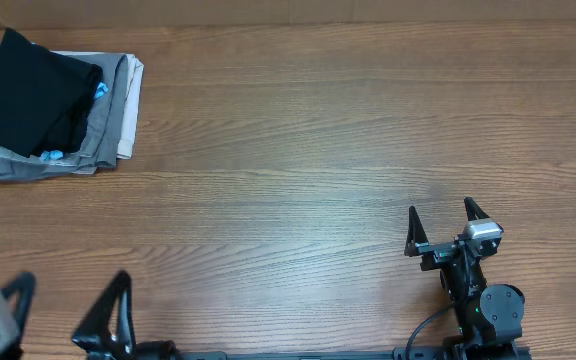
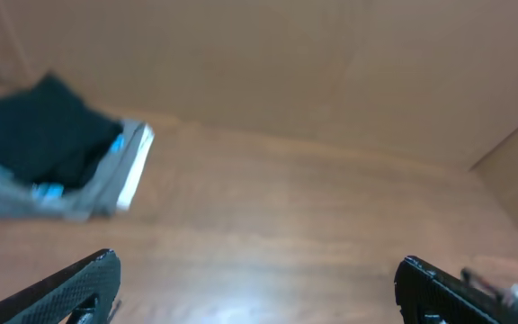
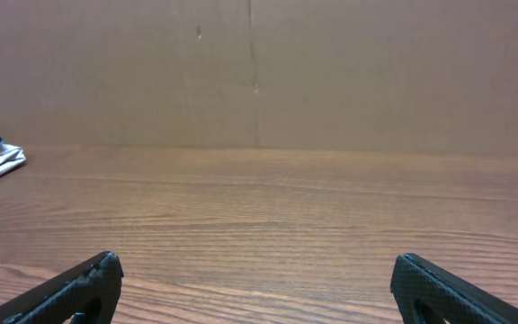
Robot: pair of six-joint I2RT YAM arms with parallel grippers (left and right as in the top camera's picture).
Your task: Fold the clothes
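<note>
Gaping wide, left gripper [image 1: 71,290], right gripper [image 1: 440,212]; both empty

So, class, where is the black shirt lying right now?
In the overhead view the black shirt sits at the far left of the table, bunched on top of the folded grey and beige garments.

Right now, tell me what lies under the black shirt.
The black shirt sits on a stack of folded grey and beige garments with light-blue bits. How many pieces the stack holds, the shirt hides.
</note>
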